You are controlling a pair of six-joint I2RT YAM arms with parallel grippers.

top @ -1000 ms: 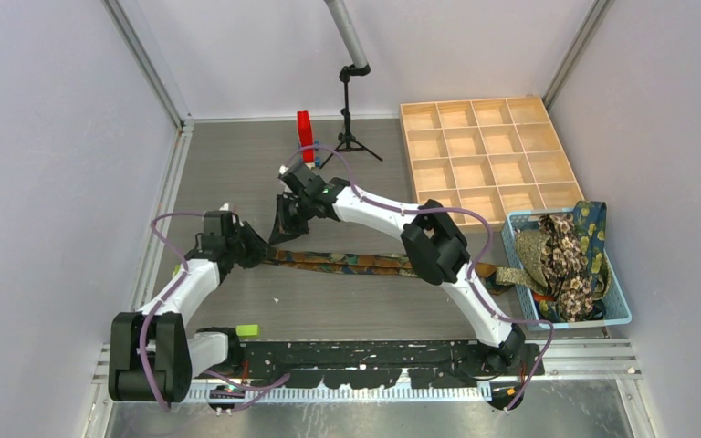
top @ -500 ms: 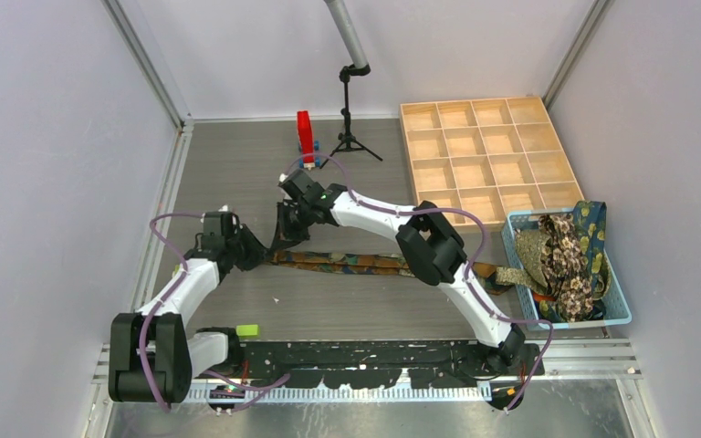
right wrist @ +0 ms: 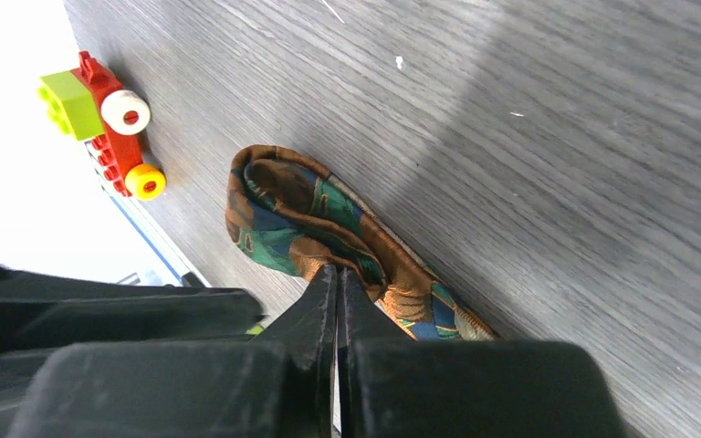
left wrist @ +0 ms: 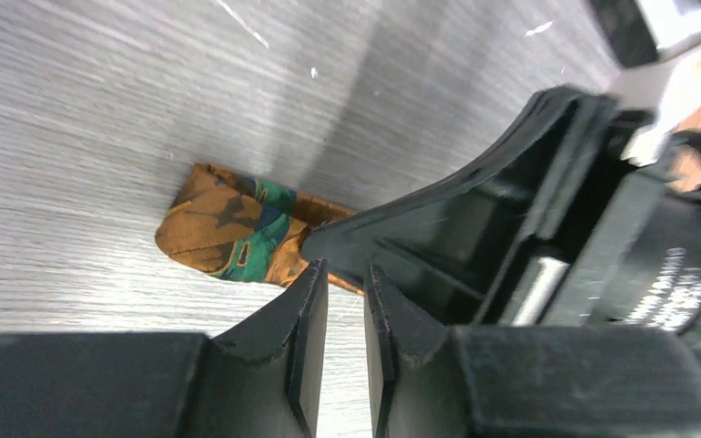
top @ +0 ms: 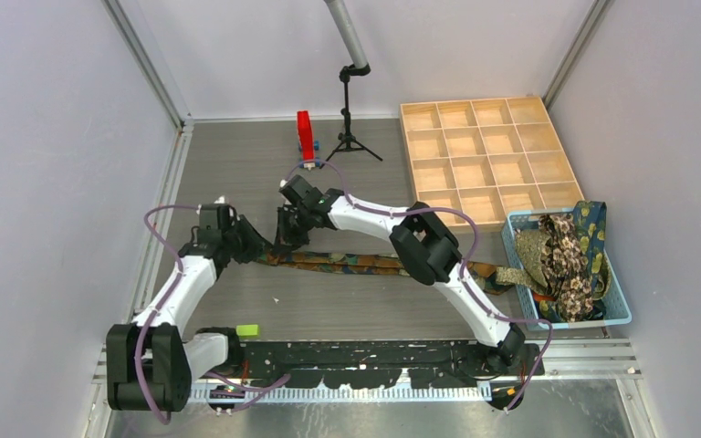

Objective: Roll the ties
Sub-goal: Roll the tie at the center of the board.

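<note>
An orange, teal and navy patterned tie lies stretched left to right across the table. Its left end is curled over into a small loop, which also shows in the left wrist view. My right gripper is shut, and its tips pinch the fabric at the base of that loop. My left gripper sits just left of the loop with the jaws a narrow gap apart and nothing between them. Its tips stand beside the right gripper's fingers. More ties are piled in the basket.
A light blue basket stands at the right edge. A wooden compartment tray is at the back right. A red block and a black tripod stand at the back. A small green block lies near the front rail.
The right gripper has shifted slightly down at the tie's curled end. The left arm's elbow has shifted slightly.
</note>
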